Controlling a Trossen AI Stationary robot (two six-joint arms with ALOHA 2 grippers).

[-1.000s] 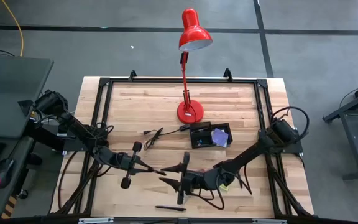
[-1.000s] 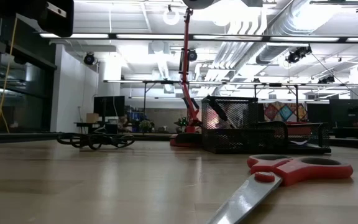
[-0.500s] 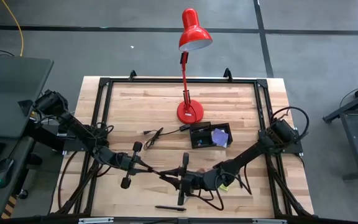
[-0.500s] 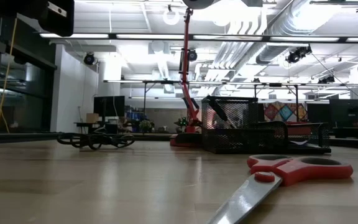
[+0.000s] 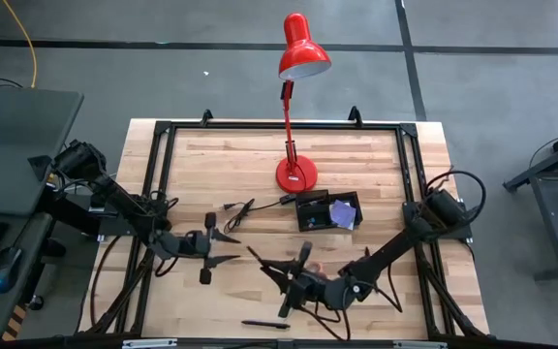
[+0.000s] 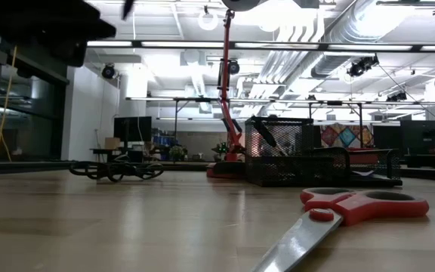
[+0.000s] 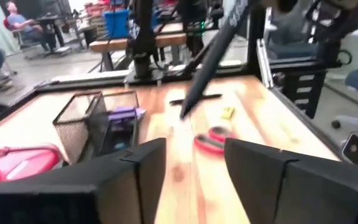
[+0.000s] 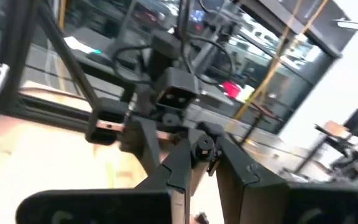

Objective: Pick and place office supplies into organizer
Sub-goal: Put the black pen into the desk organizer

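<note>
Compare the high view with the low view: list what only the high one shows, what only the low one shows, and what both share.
Only the high view: the left gripper and right gripper, only the left one open, above the near half of the table, a black pen at the near edge, and the lamp's red shade.
Only the low view: the room behind and the scissors' blade.
Both: the red lamp, the black organizer, the coiled cable.
</note>
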